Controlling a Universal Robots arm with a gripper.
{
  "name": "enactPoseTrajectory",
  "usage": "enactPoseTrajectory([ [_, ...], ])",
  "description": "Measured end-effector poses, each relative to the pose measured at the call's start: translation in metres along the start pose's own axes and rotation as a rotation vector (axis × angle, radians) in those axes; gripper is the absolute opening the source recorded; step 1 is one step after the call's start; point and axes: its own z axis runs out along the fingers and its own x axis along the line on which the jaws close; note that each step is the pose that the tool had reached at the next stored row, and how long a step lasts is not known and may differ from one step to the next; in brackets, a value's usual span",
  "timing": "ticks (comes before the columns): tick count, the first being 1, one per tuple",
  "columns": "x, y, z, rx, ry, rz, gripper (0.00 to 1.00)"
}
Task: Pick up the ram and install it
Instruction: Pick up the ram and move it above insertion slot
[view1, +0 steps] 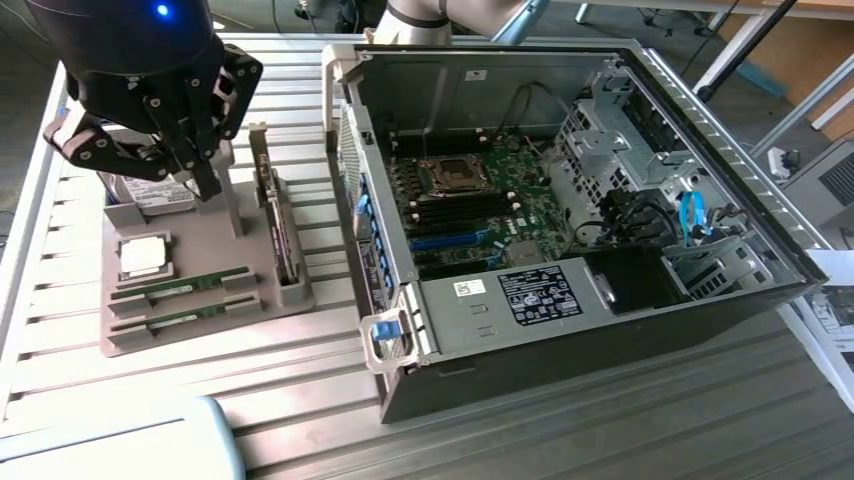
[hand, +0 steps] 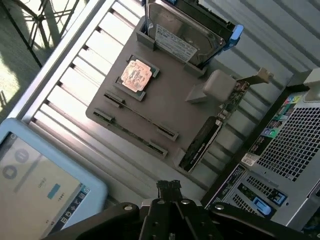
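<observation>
Hovering over tray, closed gripper; ram lies apart in slot, untouched.

high exterior and overhead wrist share the tray.

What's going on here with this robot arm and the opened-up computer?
The robot arm's gripper hangs shut and empty over a grey parts tray, which sits beside an open computer case. A ram stick and a second ram stick lie side by side in holders on the tray, and the gripper touches neither. The tray also carries a processor chip, a hard drive and an upright expansion card. No ram has been picked up yet.
</observation>
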Motion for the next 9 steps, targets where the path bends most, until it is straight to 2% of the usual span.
enactPoseTrajectory([
  [7, 0.0001, 0.0000, 0.0009, -0.0055, -0.0026, -0.109, 0.11],
  [9, 0.0001, 0.0001, 0.0014, -0.0080, -0.0040, -0.155, 0.11],
])
